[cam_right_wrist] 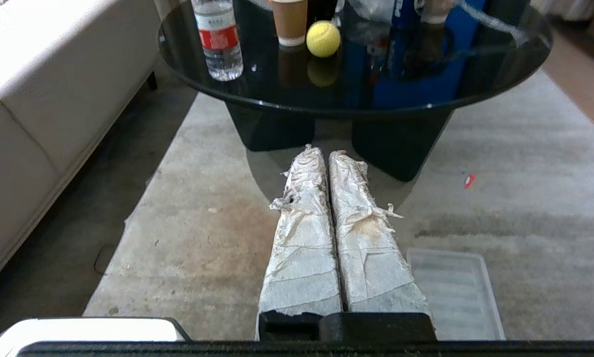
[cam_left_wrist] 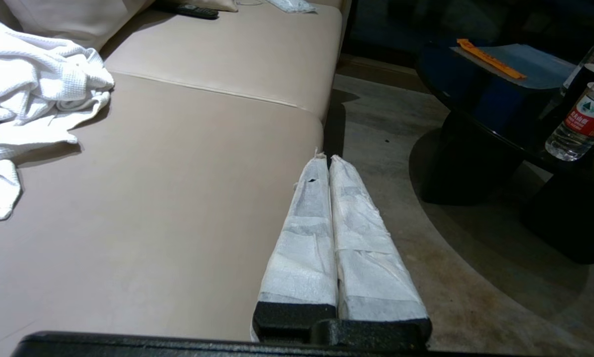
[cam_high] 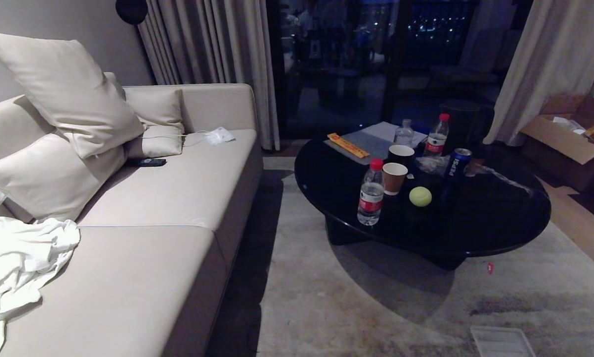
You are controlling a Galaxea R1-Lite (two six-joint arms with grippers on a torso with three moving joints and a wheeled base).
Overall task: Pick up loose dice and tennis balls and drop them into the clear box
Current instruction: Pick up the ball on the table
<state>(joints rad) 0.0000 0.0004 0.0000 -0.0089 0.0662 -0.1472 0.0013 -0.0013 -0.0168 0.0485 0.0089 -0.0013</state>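
Both pincers, left pincer (cam_left_wrist: 326, 161) and right pincer (cam_right_wrist: 326, 153), pressed closed and empty (parked, nothing reached); one tennis ball (cam_high: 420, 196) sits on the black surface (cam_high: 500, 223), at one o'clock

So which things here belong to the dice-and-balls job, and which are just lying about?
Belongs to the job:
- tennis ball on the black round table
- clear box on the rug

No dice in view.

Lying about:
- water bottle
- paper cup
- Pepsi can
- white cloth on the sofa
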